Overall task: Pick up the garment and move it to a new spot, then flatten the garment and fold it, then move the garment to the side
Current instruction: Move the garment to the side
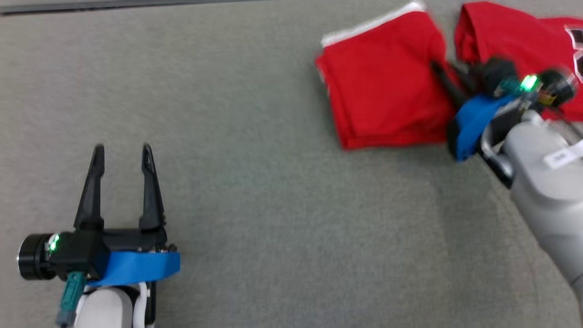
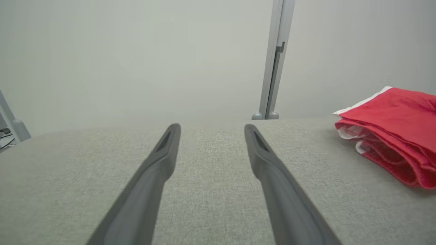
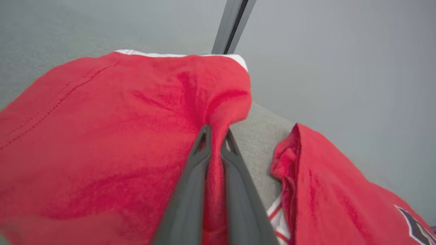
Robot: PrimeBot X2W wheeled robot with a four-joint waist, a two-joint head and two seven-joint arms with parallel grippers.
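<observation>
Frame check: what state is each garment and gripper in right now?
left gripper: open, empty, over the table.
right gripper: shut on the folded red garment, at its edge.
folded red garment: folded, on the table, one edge pinched.
second red garment: rumpled, lying beside it, not gripped.

Left gripper [image 1: 122, 148]: two long, dark, tapering fingers [image 1: 93, 187] are being seen, each with a slim slot near its tip. A black block [image 1: 123, 239] is being noted at their base, with blue tape [image 1: 134, 268] banded below it. A black cylinder [image 1: 32, 257] with a green light [image 1: 54, 242] is being shown at one side, a teal plug [image 1: 73, 291] under it. The white forearm [image 1: 104, 310] is being recorded.

Right gripper [image 1: 439, 70]: blurred; matching dark fingers, tape and green lamp [image 1: 528, 83] are being made out. A rounded silver-grey forearm [image 1: 542, 191] with a small white label [image 1: 559, 157] is being noted.
</observation>
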